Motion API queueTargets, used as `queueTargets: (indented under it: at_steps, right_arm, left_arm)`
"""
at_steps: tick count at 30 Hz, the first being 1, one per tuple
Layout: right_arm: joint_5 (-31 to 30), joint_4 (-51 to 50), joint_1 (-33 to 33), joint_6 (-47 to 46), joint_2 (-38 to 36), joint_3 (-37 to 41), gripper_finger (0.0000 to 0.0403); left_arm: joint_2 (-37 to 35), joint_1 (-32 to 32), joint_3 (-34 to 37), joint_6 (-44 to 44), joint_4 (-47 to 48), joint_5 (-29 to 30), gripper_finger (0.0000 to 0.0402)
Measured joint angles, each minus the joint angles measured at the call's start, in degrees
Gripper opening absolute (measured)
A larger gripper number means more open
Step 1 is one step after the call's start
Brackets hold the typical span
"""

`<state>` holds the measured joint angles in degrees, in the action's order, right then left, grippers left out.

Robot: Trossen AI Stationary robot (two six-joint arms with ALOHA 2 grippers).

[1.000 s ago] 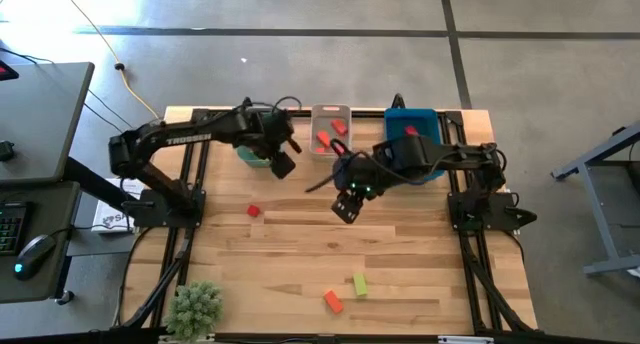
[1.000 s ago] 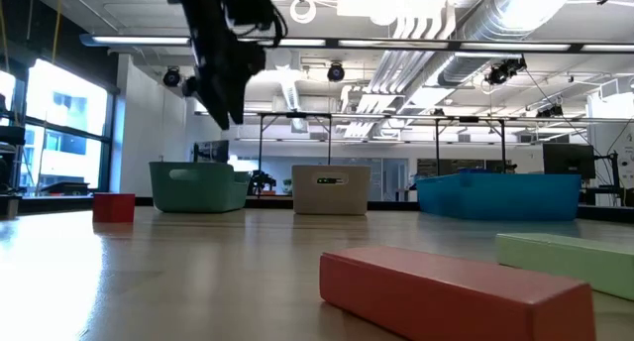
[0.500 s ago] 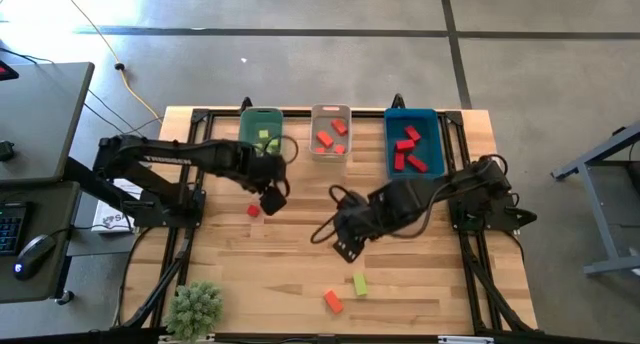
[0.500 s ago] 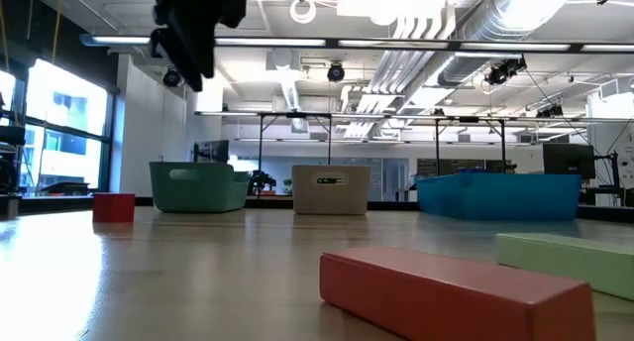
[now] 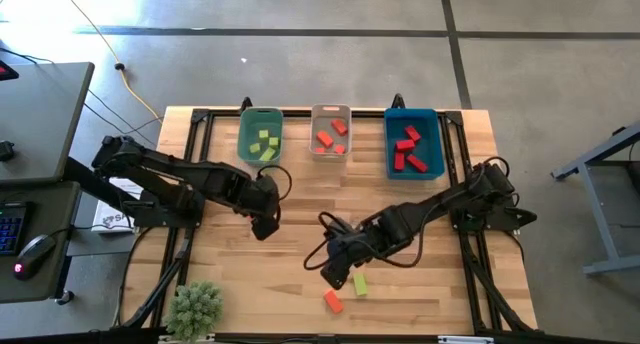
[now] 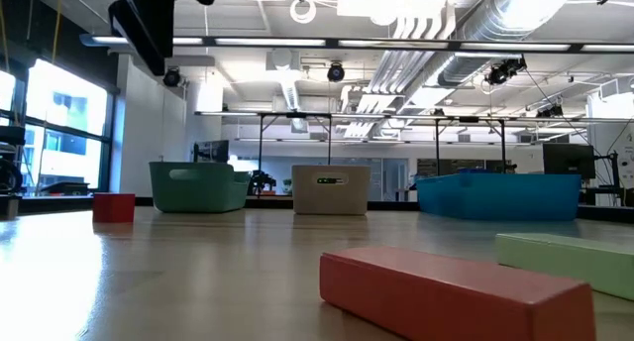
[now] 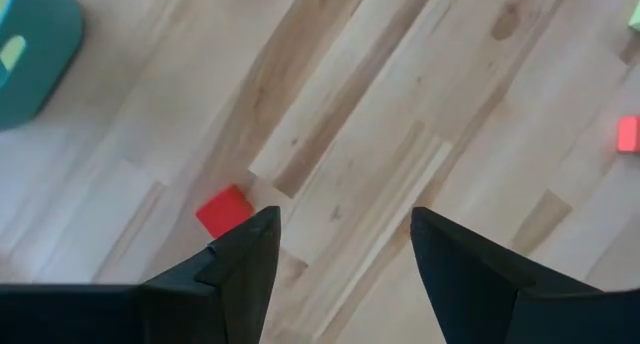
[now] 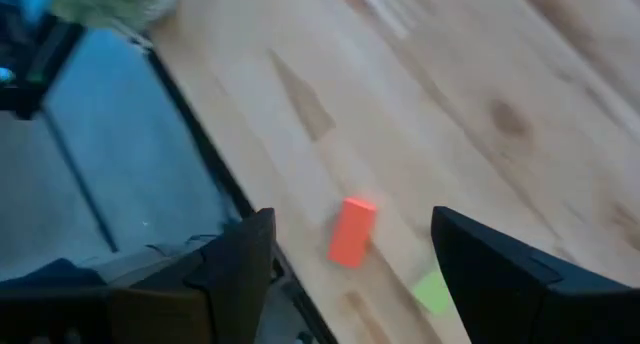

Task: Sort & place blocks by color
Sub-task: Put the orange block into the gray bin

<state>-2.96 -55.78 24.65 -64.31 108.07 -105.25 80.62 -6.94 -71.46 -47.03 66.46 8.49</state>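
Left gripper (image 7: 340, 246) over the pale wooden table (image 5: 300, 239), on its left half, jaws half open and empty. Just beside its left fingertip (image 7: 262, 229) in the wrist view, a small deep red cube (image 7: 224, 210), lying flat on the boards, apart from both fingers and not between them. In the low view the same cube at the far left, in front of the green bin. Farther ahead of that gripper, a corner of the green plastic bin (image 5: 260, 136), with yellow-green blocks (image 5: 264, 144) inside.

Right gripper (image 8: 352, 246) over the near middle of the table, jaws part open, nothing between them. Ahead of it, between the two dark fingers in the wrist view, a short orange-red bar (image 8: 351, 230) lying on the wood, and just beside that a short yellow-green bar (image 8: 432, 290); neither touched. In the high view, gripper head just beside the yellow-green bar, orange-red bar nearer the table's front edge.

Beyond both grippers, at the far edge: white plastic bin (image 5: 331, 132) with orange-red blocks (image 5: 328, 136), and blue plastic bin (image 5: 414, 142) with deep red blocks (image 5: 408, 152). Small green potted plant (image 5: 196, 306) at the near left corner, well apart from both grippers.
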Motion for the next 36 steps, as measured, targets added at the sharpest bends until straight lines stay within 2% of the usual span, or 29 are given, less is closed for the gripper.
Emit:
queueTargets:
  at_steps: [9, 30, 36]
  right_arm:
    - [0.0, 11.1, 1.9, 0.0, 0.1, 7.0, 0.0256]
    - [-6.0, 30.8, 6.5, 1.3, 1.6, 6.7, 0.0256]
    - [-7.3, 32.4, 7.1, 1.6, 1.5, 6.6, 0.0256]
  left_arm:
    - [0.0, -4.0, 0.0, -4.9, 0.0, 0.1, 0.0214]
    - [0.0, -5.6, 0.0, -6.9, -0.2, 0.0, 0.0214]
    - [0.0, -5.6, 0.0, -6.9, -0.2, 0.0, 0.0214]
